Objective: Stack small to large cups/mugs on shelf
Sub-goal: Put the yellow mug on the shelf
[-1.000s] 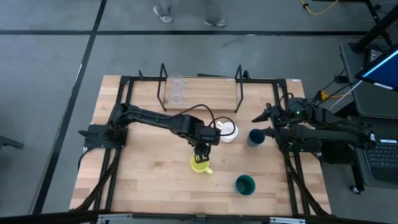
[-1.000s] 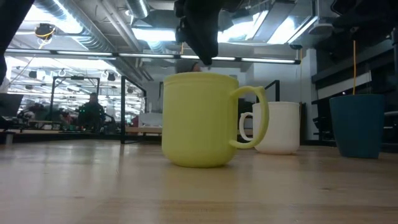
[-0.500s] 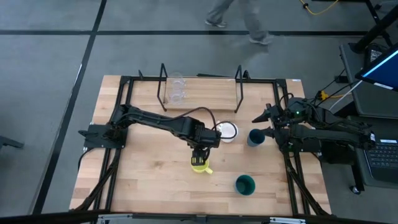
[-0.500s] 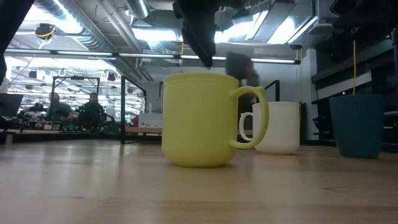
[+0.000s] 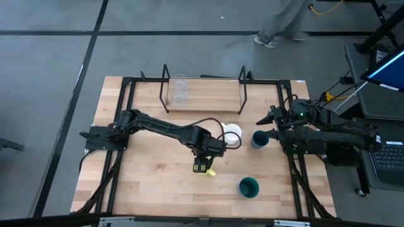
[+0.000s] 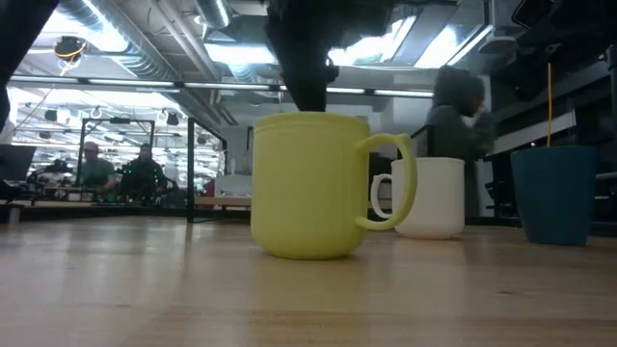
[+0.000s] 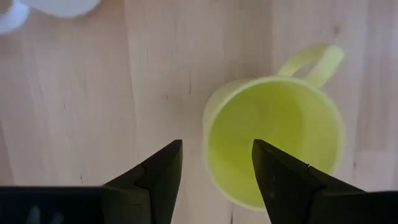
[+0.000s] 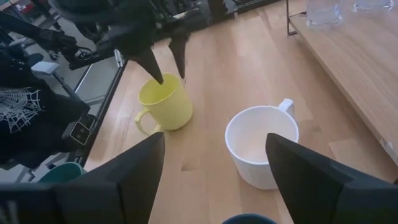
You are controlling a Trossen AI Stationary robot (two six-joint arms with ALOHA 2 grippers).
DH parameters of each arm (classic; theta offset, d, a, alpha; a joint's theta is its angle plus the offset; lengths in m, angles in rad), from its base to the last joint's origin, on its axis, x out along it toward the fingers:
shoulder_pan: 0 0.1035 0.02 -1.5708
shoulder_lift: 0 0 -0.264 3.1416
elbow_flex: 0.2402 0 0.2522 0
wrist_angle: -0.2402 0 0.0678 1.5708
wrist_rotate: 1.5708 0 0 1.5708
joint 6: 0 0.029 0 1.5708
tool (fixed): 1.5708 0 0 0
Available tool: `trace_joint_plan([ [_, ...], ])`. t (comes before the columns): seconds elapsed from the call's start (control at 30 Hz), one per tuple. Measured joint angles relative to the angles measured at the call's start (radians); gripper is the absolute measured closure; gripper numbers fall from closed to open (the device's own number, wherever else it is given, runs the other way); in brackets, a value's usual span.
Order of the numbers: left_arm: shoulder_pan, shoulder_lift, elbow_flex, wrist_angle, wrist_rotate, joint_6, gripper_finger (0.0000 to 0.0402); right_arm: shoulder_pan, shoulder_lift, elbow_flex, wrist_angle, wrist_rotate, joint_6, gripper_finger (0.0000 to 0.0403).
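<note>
**Spread pincer straddles the rim of the yellow mug**

The glossy yellow ceramic mug (image 5: 203, 168), a plain cylinder with a loop handle, stands upright near the middle of the pale, plank-jointed butcher-block tabletop (image 5: 145, 183). The left pincer (image 7: 214, 180) hangs over it with its dark, tapered fingers spread, one inside the rim and one outside, on the side away from the handle. Just beside it toward the far edge sits a smooth white mug (image 5: 231, 134), also upright and empty. A matte dark blue cup (image 5: 259, 139) stands further toward the right edge, in front of the right pincer (image 8: 211, 162), whose broad fingers are spread wide and hold nothing. A dark green cup (image 5: 248, 186) sits near the front right corner.

Along the far edge lies the narrow light-wood shelf (image 5: 208, 101) with thin black wire end frames; two clear glass cups (image 5: 180, 91) rest at its left end.

Beyond the tabletop is grey floor, where a person (image 5: 281, 22) walks by. The low view shows bright ceiling lights, exposed ducts and people (image 6: 116, 172) seated far off.
</note>
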Motion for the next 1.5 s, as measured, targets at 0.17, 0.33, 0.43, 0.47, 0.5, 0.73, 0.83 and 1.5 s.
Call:
trace_joint_plan([
  [0.17, 0.005, 0.016, 0.000, 0.002, 0.003, 0.005, 0.0213, 0.000, 0.000, 0.000, -0.003, 0.000, -0.001, 0.0121],
  [0.33, 0.004, 0.026, 0.000, 0.006, 0.008, 0.045, 0.0213, 0.000, 0.000, 0.000, -0.003, 0.000, -0.002, 0.0121],
  [0.43, 0.006, 0.047, 0.000, 0.019, 0.010, 0.048, 0.0213, 0.000, 0.000, 0.000, -0.003, 0.001, -0.010, 0.0121],
  [0.47, 0.008, 0.054, 0.000, 0.017, 0.011, 0.048, 0.0213, 0.000, 0.000, 0.000, -0.003, 0.001, -0.013, 0.0121],
  [0.5, 0.009, 0.066, 0.000, 0.017, 0.011, 0.048, 0.0213, 0.000, 0.000, 0.000, -0.003, 0.001, -0.014, 0.0121],
  [0.73, 0.021, 0.125, 0.001, 0.033, 0.012, 0.074, 0.0213, 0.000, 0.000, 0.000, -0.005, 0.002, -0.019, 0.0121],
  [0.83, 0.023, 0.145, 0.000, 0.036, 0.012, 0.074, 0.0213, 0.000, 0.000, 0.000, -0.005, 0.002, -0.019, 0.0121],
  [1.5, 0.032, 0.138, 0.000, 0.051, 0.054, 0.067, 0.0390, 0.000, 0.000, 0.000, -0.005, 0.001, -0.019, 0.0121],
])
